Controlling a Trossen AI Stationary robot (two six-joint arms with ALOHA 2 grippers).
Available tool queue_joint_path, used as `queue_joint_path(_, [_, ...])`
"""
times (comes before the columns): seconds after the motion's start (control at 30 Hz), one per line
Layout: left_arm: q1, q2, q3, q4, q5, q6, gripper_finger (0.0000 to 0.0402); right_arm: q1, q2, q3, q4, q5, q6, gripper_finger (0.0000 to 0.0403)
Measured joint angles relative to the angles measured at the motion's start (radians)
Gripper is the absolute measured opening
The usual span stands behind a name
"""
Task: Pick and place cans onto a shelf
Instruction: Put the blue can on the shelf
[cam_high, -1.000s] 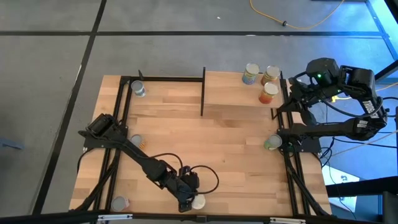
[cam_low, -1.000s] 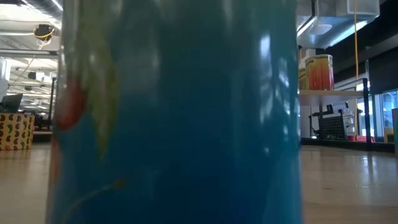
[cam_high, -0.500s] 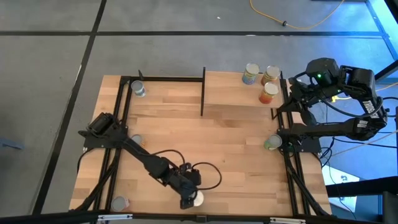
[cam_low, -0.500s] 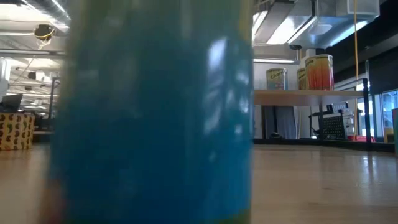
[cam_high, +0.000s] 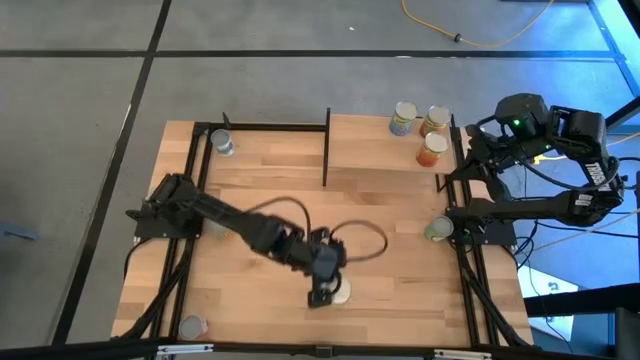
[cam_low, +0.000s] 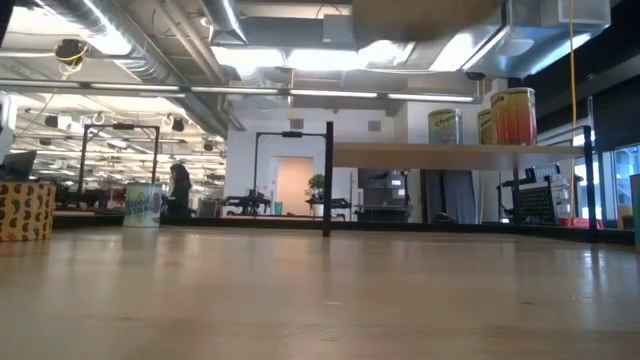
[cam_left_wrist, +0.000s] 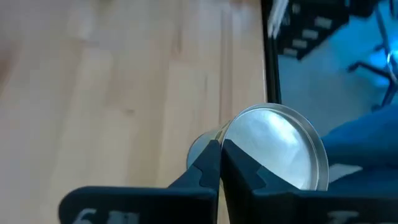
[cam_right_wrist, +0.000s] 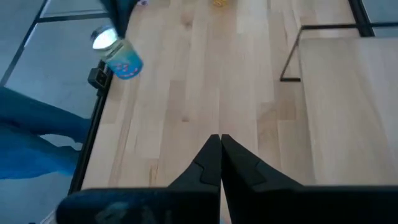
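Note:
My left gripper (cam_high: 322, 296) is over the table's middle, toward the near edge, shut at a can with a silvery lid (cam_high: 341, 292). In the left wrist view the can (cam_left_wrist: 273, 152) shows just past the fingertips. My right gripper (cam_right_wrist: 219, 146) is shut and empty, and waits above the table's right edge (cam_high: 472, 150). The shelf (cam_high: 385, 150) is the raised board at the far right. Three cans stand on it (cam_high: 403, 118) (cam_high: 434, 120) (cam_high: 431, 150), and all of them show in the low view (cam_low: 445, 125) (cam_low: 510, 115). My left gripper's fingertips (cam_left_wrist: 211, 155) stand close together at the rim of the can's lid (cam_left_wrist: 233, 134). The fingers hide the place of contact. The can is roughly upright, its lid up. It no longer stands on the table in the low view.
Loose cans stand at the far left corner (cam_high: 221, 143), the near left corner (cam_high: 190, 325) and beside the right arm's base (cam_high: 437, 230). A black post (cam_high: 327, 145) bounds the shelf's left side. Black frame rails run along both table sides.
My left gripper has gone up and toward the table's far and right edges, away from the near edge. The can has gone with it. The can filled the low view a second ago and has now risen out of it.

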Motion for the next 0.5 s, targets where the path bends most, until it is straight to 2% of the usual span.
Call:
queue_joint_path(0.1, [0.059, 0.000, 0.112, -0.088, -0.014, 0.009, 0.0000, 0.000, -0.010, 0.000, 0.000, -0.048, -0.010, 0.0007])
queue_joint_path(0.2, [0.127, -0.001, 0.216, -0.186, -0.059, 0.054, 0.0000, 0.000, -0.019, 0.000, 0.000, -0.054, -0.004, 0.0007])
queue_joint_path(0.3, [0.204, -0.002, 0.290, -0.209, -0.083, 0.102, 0.0000, 0.000, -0.021, 0.000, 0.000, -0.053, -0.001, 0.0007])
queue_joint_path(0.5, [0.383, -0.002, 0.398, -0.210, 0.000, 0.214, 0.0000, 0.000, -0.020, 0.000, 0.000, -0.052, -0.002, 0.0007])
